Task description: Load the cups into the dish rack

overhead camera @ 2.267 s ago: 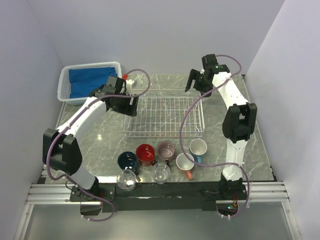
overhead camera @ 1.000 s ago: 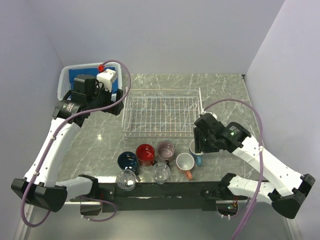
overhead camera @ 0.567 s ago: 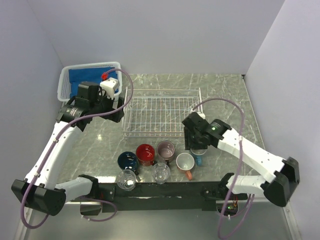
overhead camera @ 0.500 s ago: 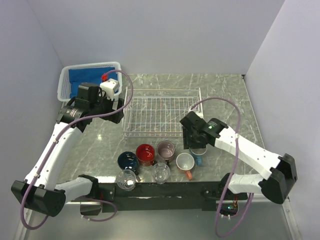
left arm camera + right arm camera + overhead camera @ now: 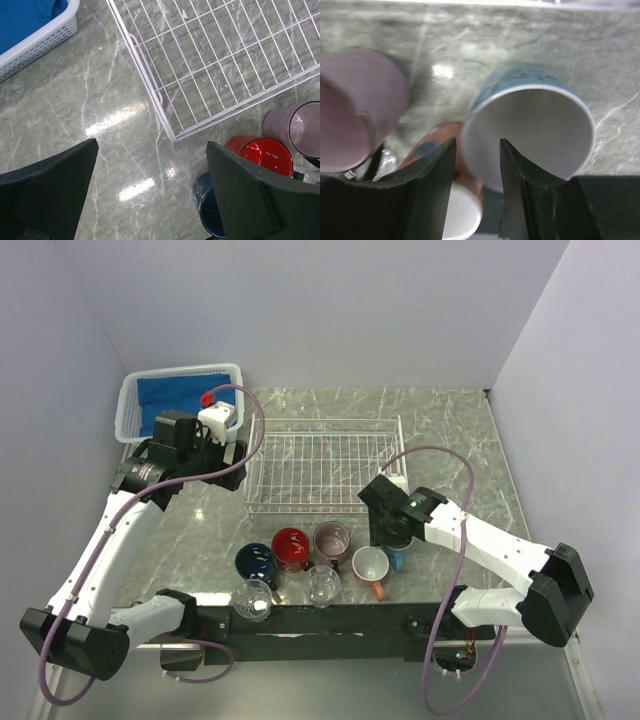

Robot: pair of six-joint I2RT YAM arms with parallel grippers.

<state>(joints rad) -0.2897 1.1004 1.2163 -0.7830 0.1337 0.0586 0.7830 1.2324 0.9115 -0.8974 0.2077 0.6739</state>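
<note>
Several cups stand in a cluster near the front edge: navy [image 5: 256,561], red [image 5: 291,547], mauve [image 5: 332,538], salmon-orange [image 5: 371,565], and two clear glasses [image 5: 253,598] [image 5: 322,584]. My right gripper [image 5: 388,524] is down over the light-blue mug [image 5: 535,125]. In the right wrist view my gripper [image 5: 477,145] straddles the mug's rim, one finger outside and one inside, still apart. The white wire dish rack [image 5: 325,470] holds nothing. My left gripper [image 5: 222,455] hangs wide open by the rack's left side, above bare table [image 5: 151,150].
A white plastic basket [image 5: 170,405] with a blue cloth sits at the back left. In the left wrist view the rack's near-left corner [image 5: 170,132] lies just ahead, with the red cup [image 5: 260,152] and navy cup [image 5: 212,210] to the right. The mauve cup [image 5: 355,110] and salmon-orange mug [image 5: 427,147] crowd the right gripper.
My right arm has swung toward the near side and lowered onto the light-blue mug, and its jaws have narrowed around the rim. The left gripper has risen and shifted slightly left.
</note>
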